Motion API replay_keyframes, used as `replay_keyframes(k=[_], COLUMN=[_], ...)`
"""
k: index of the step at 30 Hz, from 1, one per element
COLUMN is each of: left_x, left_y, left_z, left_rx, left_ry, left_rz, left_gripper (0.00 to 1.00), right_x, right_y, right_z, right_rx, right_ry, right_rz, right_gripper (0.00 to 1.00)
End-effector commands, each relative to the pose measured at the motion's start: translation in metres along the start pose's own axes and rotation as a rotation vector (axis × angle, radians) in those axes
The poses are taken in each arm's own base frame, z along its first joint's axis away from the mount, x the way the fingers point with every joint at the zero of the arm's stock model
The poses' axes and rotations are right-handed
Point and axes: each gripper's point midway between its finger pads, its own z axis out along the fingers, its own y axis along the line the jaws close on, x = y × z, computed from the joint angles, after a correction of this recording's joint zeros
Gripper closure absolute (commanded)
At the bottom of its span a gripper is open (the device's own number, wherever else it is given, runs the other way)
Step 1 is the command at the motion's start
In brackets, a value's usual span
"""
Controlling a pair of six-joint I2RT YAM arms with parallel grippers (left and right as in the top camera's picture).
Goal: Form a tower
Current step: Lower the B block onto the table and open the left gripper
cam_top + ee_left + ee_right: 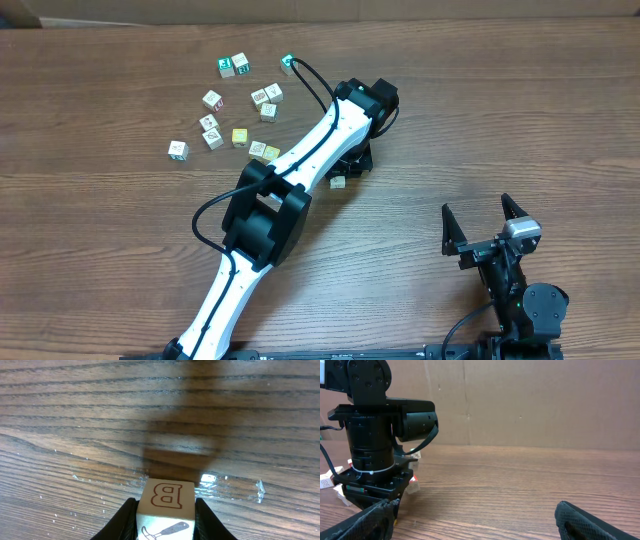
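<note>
My left gripper [165,506] is shut on a pale wooden cube [166,497] with a red letter B on one face and a shovel picture on another. Its black fingers [122,520] press against both sides of the cube. From overhead the left gripper [346,170] hangs near the table's middle, with the cube [338,182] peeking out below it. I cannot tell whether the cube rests on the wood. No tower is in view. My right gripper [477,208] stands open and holds nothing at the front right; its fingers [580,517] are far apart in the right wrist view.
Several loose picture cubes [240,137] lie scattered at the back left of the wooden table [480,120]. The left arm [270,210] crosses the table diagonally from the front left. A cardboard wall [530,400] stands behind the table.
</note>
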Motion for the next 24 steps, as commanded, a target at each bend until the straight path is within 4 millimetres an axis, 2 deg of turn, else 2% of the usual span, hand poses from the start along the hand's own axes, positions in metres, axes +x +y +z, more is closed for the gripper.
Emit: replay_keyframes(k=[1, 7, 13, 24], left_x=[0.000, 0.000, 0.000, -0.020], left_y=[0.001, 0.000, 0.000, 0.014], left_z=[0.001, 0.001, 0.001, 0.003], left_rx=[-0.001, -0.001, 0.001, 0.018], left_ry=[0.000, -0.001, -0.004, -0.016], left_rz=[0.019, 0.020, 0.020, 0.024], left_gripper=[0.76, 0.71, 0.73, 0.77], right_x=[0.002, 0.002, 0.002, 0.002], right_y=[-0.001, -0.001, -0.001, -0.001], right_z=[0.000, 0.000, 0.000, 0.000], right_rx=[0.006, 0.006, 0.006, 0.006], right_ry=[-0.004, -0.004, -0.004, -0.004], right_rz=[0.001, 0.001, 0.001, 0.001], right_gripper=[0.00, 0.00, 0.00, 0.00])
